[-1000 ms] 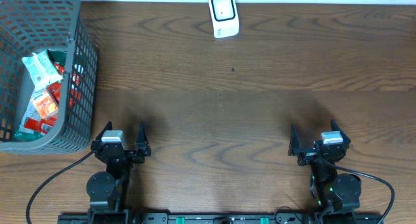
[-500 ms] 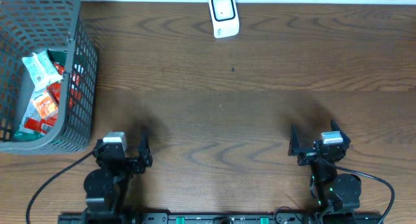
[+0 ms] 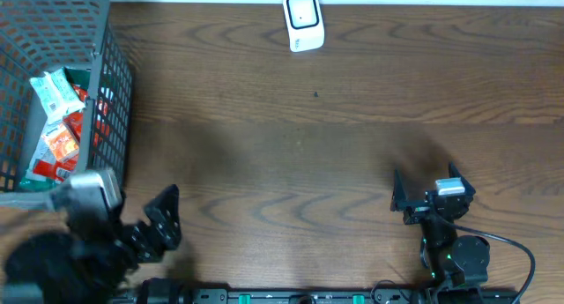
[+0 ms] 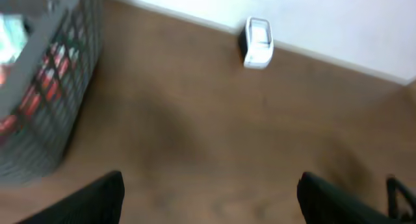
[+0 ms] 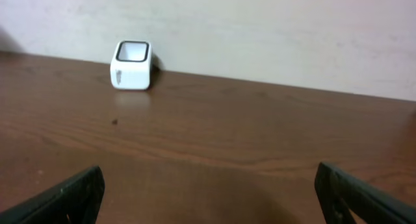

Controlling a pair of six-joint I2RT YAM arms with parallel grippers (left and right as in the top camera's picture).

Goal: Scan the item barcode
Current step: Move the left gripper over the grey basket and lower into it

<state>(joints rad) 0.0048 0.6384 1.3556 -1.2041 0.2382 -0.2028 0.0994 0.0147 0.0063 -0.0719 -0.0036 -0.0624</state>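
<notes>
Overhead view: blurred left gripper [image 3: 132, 216] beside the grey basket [image 3: 112, 101], fingers spread, empty. Right gripper [image 3: 425, 186] also spread, empty, well apart from the white scanner [image 3: 302, 20].

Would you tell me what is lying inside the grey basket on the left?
The grey basket holds a white-and-green packet and red-and-orange packets, piled together. Anything beneath them, and the exact count, is hidden by the pile and the mesh wall.

Brown wood tbl [image 3: 352, 163], white wall [image 5: 273, 29] behind, dark speck [image 3: 315, 95] on tbl
</notes>
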